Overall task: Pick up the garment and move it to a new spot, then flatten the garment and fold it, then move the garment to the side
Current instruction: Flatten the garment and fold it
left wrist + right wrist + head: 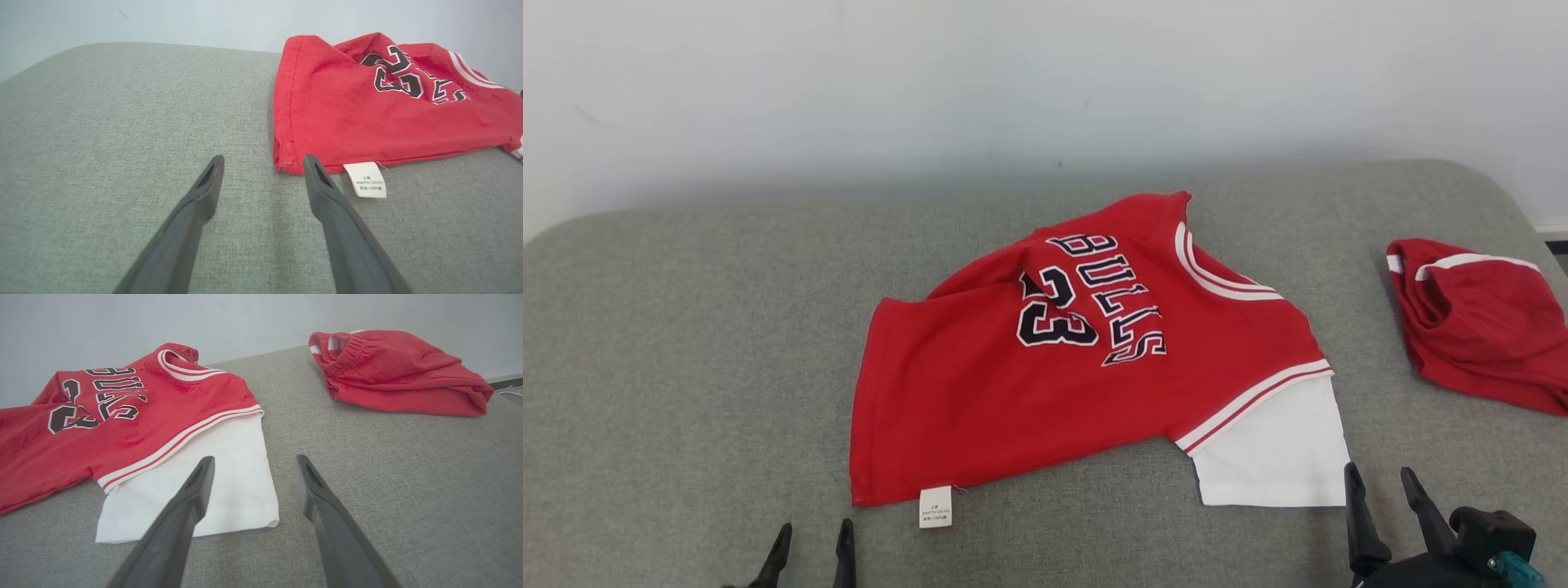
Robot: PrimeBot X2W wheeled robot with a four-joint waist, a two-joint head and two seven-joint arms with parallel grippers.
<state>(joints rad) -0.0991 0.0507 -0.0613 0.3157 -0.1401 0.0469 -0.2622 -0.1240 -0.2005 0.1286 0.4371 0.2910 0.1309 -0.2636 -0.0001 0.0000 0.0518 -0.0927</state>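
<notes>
Jaws spread and empty, the left gripper (pixel 817 529) and right gripper (pixel 1379 470) are held low in frame beside the rumpled jersey (pixel 1029 392), presumably for flattening.

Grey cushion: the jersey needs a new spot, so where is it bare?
Widest bare stretch of the cushion: left of the jersey, back to the wall. A narrower strip runs between jersey and red shorts. Crowded: near right, by the white sleeve and right gripper.

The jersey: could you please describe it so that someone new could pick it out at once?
On the grey cushion, look near the middle for the red jersey. Unlike the red shorts at the right edge, it bears BULLS 23 and a white sleeve.
</notes>
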